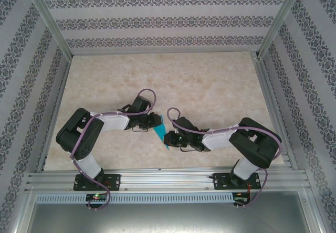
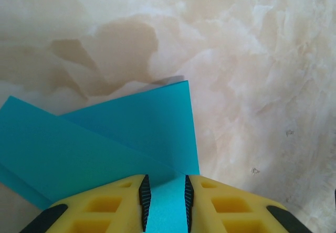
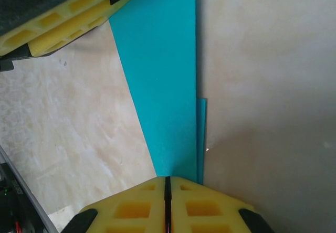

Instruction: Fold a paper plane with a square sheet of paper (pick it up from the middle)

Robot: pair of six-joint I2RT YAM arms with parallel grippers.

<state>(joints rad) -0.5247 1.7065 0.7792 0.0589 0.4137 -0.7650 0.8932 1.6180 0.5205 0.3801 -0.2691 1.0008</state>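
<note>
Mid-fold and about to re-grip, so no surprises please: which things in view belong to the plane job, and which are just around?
Job:
- partly folded teal paper
- left gripper, jaws apart over the paper
- right gripper, shut at the paper's narrow end

Just around:
- marble table
- aluminium frame
- patterned walls

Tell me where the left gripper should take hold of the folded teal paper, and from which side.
The wide end, from the left arm's side. The folded paper tapers to a narrow end pinched in the shut right gripper, leaving the broad, layered end free. The left gripper straddles that edge with jaws open; closing there, coming in low, looks best.
</note>
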